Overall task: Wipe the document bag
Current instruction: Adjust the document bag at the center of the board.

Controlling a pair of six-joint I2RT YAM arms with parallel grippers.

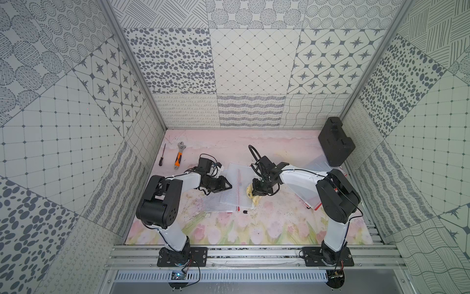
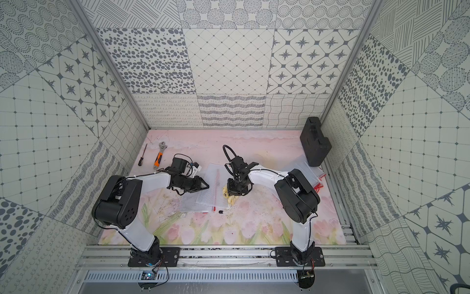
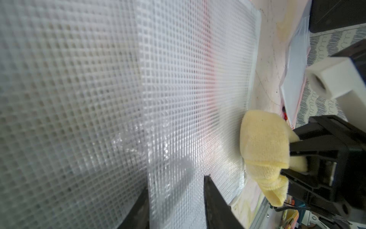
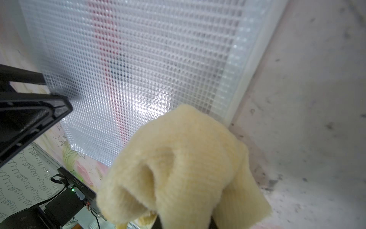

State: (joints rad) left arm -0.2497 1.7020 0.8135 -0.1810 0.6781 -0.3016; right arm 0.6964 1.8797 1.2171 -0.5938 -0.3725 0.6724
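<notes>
The document bag [image 1: 236,180] lay flat at the middle of the table [image 1: 279,226], overlapping a second clear sleeve [image 1: 216,203]. I had my right tool [image 1: 257,194] pinched tight on a yellow cloth [image 1: 255,200], which touched the bag's 3 o'clock edge. My left tool [image 3: 176,208] sat at the bag's 9 o'clock edge, fingers spread over the mesh. A wrench [image 1: 178,157] lay toward 10 o'clock and a black case [image 1: 335,142] toward 2 o'clock.
</notes>
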